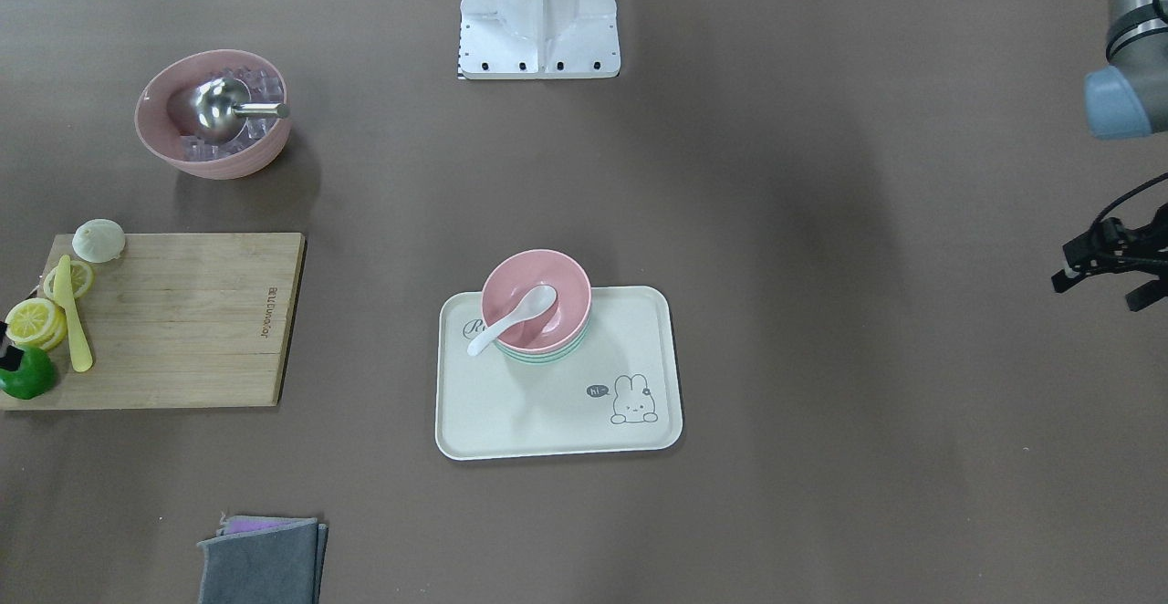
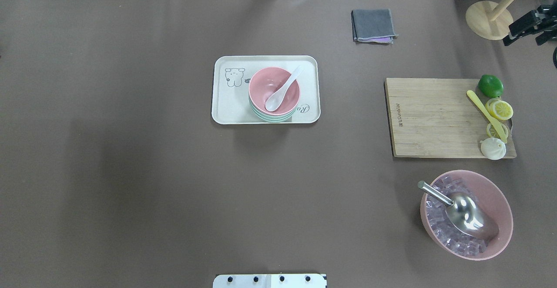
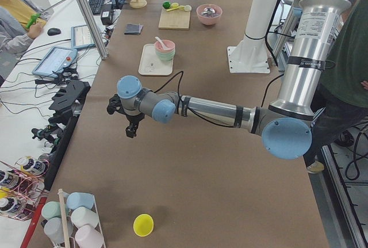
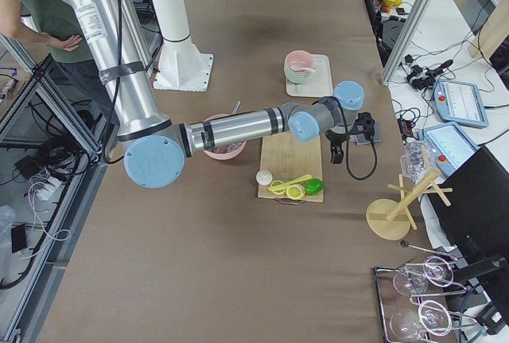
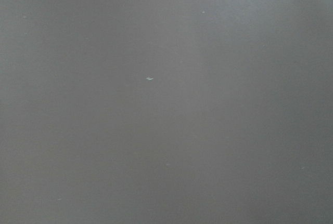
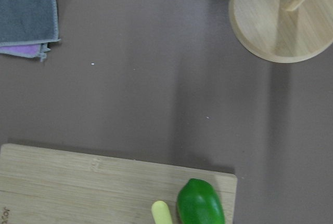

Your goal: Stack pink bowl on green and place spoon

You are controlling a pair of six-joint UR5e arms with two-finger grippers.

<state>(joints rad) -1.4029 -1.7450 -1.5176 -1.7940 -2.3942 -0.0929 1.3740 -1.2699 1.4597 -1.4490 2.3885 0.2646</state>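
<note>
The pink bowl [image 1: 568,296] sits nested on the green bowl [image 1: 547,357] at the robot-side end of the cream tray [image 1: 547,417]. The white spoon [image 1: 509,322] lies in the pink bowl with its handle over the rim. The same stack shows in the overhead view: pink bowl [image 2: 264,84], spoon [image 2: 283,89], tray [image 2: 226,107]. My left gripper [image 1: 1100,289] hovers far to the side of the tray, open and empty. My right gripper [image 2: 524,41] hovers near the wooden stand, open and empty.
A big pink bowl [image 1: 157,134] of ice with a metal scoop [image 1: 224,109] stands on my right side. A wooden cutting board [image 1: 182,321] carries lemon slices, a lime and a yellow knife. A folded grey cloth [image 1: 263,560] and a wooden stand [image 2: 483,20] lie at the far edge.
</note>
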